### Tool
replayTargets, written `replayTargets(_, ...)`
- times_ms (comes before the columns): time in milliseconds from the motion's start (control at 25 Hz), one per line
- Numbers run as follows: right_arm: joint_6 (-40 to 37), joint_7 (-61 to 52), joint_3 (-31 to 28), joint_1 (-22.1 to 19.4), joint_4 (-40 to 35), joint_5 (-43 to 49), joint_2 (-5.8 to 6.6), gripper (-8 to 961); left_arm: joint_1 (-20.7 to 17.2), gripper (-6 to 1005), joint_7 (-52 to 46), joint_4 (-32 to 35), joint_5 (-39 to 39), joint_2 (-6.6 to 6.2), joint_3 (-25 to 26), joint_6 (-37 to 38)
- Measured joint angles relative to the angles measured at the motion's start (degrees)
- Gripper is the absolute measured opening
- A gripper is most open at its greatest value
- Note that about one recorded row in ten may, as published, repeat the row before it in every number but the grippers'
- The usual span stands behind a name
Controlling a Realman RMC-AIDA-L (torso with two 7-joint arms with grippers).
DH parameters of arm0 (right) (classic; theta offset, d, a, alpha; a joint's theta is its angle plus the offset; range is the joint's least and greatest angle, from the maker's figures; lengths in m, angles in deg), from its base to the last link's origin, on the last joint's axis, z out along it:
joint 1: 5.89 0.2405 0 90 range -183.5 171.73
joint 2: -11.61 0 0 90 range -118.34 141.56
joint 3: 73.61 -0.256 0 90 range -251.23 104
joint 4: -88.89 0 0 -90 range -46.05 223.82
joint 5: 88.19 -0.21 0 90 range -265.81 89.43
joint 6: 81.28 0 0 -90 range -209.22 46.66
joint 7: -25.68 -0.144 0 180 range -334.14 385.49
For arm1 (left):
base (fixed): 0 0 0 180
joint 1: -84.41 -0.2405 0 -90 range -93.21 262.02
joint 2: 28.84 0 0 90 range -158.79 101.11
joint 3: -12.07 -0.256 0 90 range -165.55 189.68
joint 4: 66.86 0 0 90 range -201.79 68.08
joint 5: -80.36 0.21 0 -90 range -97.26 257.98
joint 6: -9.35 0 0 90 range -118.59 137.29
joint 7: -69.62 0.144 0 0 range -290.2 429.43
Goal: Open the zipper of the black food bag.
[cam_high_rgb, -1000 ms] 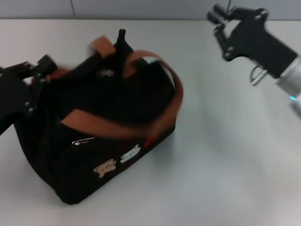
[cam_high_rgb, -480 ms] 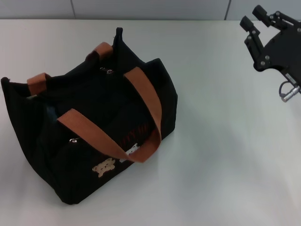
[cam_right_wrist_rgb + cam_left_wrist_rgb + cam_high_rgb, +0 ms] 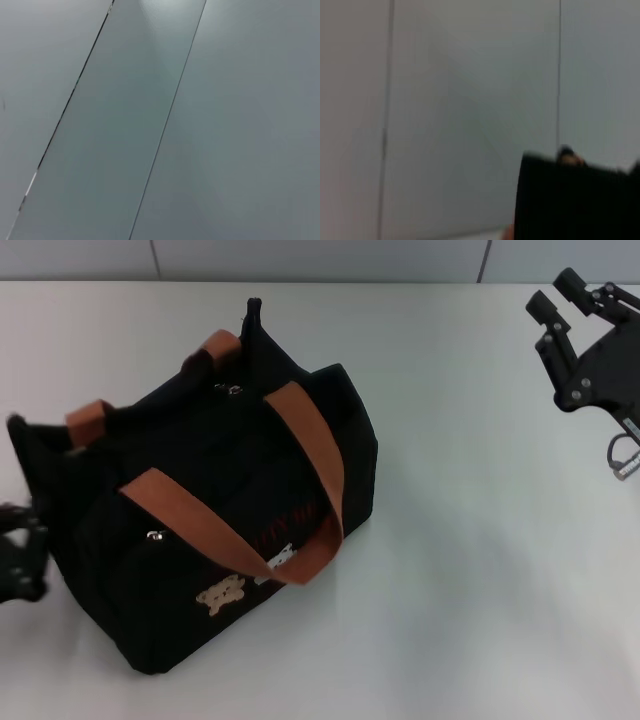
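Since a second ago both arms have drawn back: the right gripper (image 3: 572, 302), fingers apart and empty, has moved toward the far right table edge, while the left gripper (image 3: 20, 550) shows only as a blur beside the bag's near-left end (I cannot tell its fingers). The black food bag (image 3: 200, 500) stands left of centre on the white table (image 3: 480, 570), handles settled. The fabric looks soft and light, likely to shift; the zipper (image 3: 232, 390) pull seems the place to pinch.
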Motion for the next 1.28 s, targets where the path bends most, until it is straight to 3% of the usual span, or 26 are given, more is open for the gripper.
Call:
replayTargets(160,-1.17,-0.87,-0.01,-0.86,1.57,0.0,0.06,336,4.47,0,0.53,-3.27,0.45,1.23,0.13,-2.52)
replayTargets(240,-2.02,-2.95,0.04,-1.61,1.87,0.01,0.13,348,8.26,0,1.64,-7.25,0.32,1.32,0.37,-3.96)
replayTargets(280,-2.78,-5.18,0.15,-2.26,1.8,0.04,0.14,355,12.49,0,3.48,-11.1,-0.04,1.4,0.91,-6.6)
replayTargets(320,-2.78,-5.18,0.15,-2.26,1.8,0.04,0.14,361,12.49,0,3.48,-11.1,-0.04,1.4,0.91,-6.6)
replayTargets(480,-3.37,-10.16,0.04,-3.83,1.5,0.05,0.23,387,21.1,0,7.09,-18.6,-0.48,1.6,5.23,-12.74)
replayTargets(640,-4.05,-13.01,0.06,-4.93,0.4,0.13,0.32,412,23.7,0,6.55,-19.42,-0.11,1.46,5.75,-13.33)
replayTargets(800,-6.66,-22.98,1.4,-6.31,-4.87,1.47,0.4,438,22.22,0,-1.14,-14.55,0.06,0.98,2.26,-10.03)
replayTargets(880,-9.86,-31.94,5.12,-6.94,-12.31,6.36,0.56,506,19.32,0,-8.21,-8.06,0.09,0.78,-2.43,-7.01)
replayTargets(920,-9.86,-31.94,5.12,-6.94,-12.31,6.36,0.56,540,19.32,0,-8.21,-8.06,0.09,0.78,-2.43,-7.01)
replayTargets(960,-11.06,-33.75,6.32,-7.03,-14.2,8.3,0.72,574,16.25,0,-13.28,-1.55,0.12,0.54,-7.61,-4.11)
replayTargets(1040,-14.33,-35.86,9.41,-6.96,-17.66,13.65,1.34,642,12.4,65,-16.97,5.68,0.16,0.02,-13.27,-0.6)
replayTargets(1080,-16.79,-36.77,12.34,-6.29,-19.33,18.49,1.88,835,11.01,98,-17.7,7.66,0.15,-0.47,-15.23,1.12)
replayTargets(1240,-17.74,-37.15,15.61,-4.23,-19.19,23.65,2.28,834,7.51,241,-19.28,11.88,1.44,-3.32,-20.8,8.36)
replayTargets(1280,-16.75,-37.18,16.34,-3.06,-18.8,25.41,1.89,834,7.32,277,-19.38,12.04,2.74,-3.91,-21.04,9.96)
